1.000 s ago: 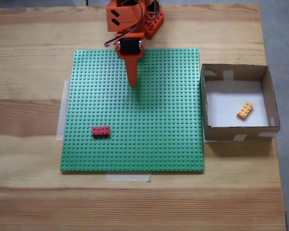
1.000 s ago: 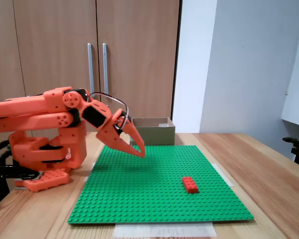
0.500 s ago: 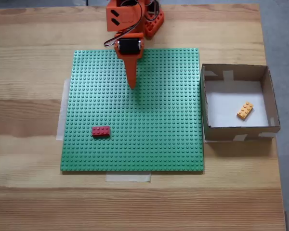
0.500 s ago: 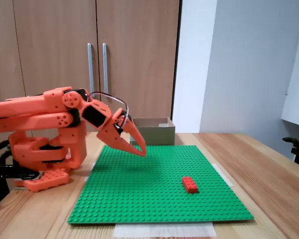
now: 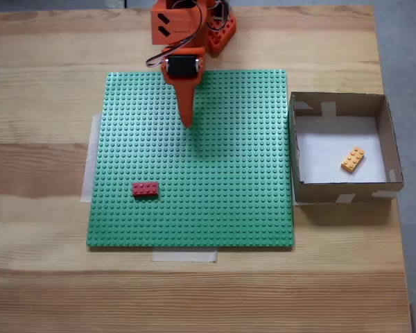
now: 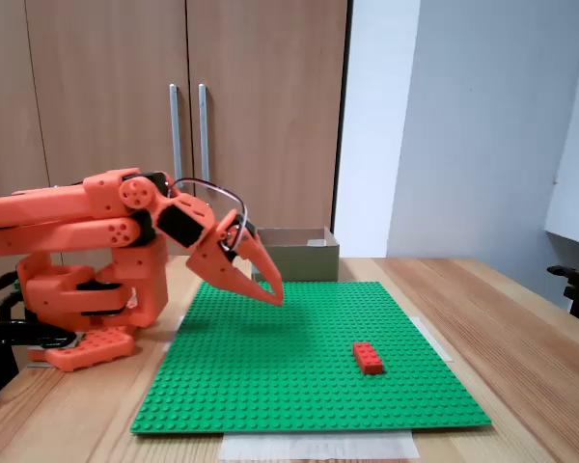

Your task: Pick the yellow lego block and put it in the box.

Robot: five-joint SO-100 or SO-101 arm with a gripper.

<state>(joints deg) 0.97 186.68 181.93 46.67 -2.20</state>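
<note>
I see the yellow lego block (image 5: 353,159) already lying on the box (image 5: 388,132) floor. My tool (image 5: 187,122) hovers closed and empty above the green baseplate (image 5: 249,194). Block looks light, rigid, slick plastic; I'd pinch its long sides.

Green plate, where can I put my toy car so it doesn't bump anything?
The green plate is bare between the red brick and the box side. The far edge is crowded by the gripper. Inside the box sits the yellow lego block.
</note>
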